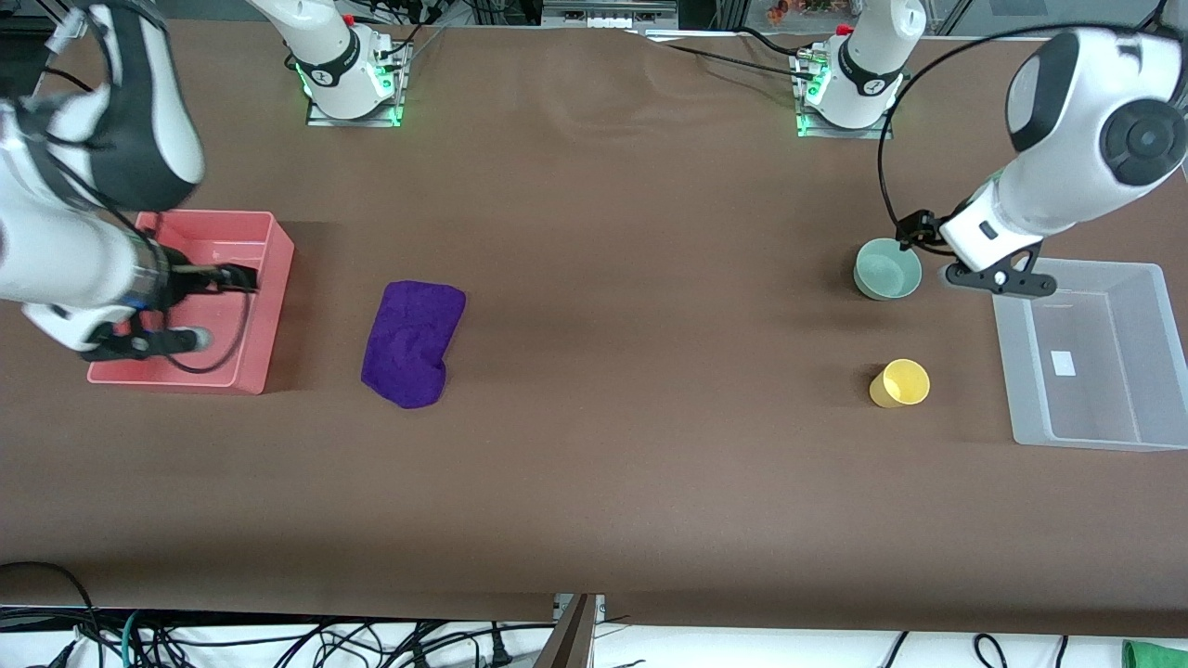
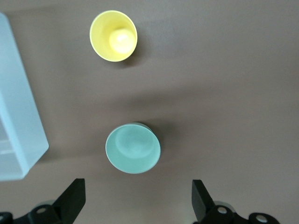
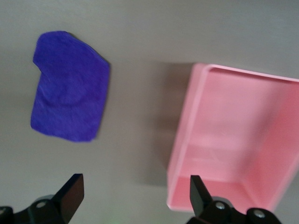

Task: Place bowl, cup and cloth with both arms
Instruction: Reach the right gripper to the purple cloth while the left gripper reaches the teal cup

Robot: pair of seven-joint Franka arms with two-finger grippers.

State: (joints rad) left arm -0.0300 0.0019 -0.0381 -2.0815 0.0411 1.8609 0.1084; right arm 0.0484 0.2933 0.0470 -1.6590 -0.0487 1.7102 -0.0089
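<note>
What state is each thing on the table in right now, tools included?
bowl: upright on the table, empty, untouched.
cup: upright on the table, nearer the front camera than the bowl.
cloth: crumpled on the table beside the pink bin, not held.
pink bin: empty.
clear bin: empty.
left tool: open, above the bowl.
right tool: open, over the pink bin's edge.

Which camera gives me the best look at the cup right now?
The left wrist view: it looks straight down into the cup, upright, apart from the bowl and the clear bin. The front view shows the cup small, nearer the camera than the bowl. The right wrist view doesn't show it.
</note>
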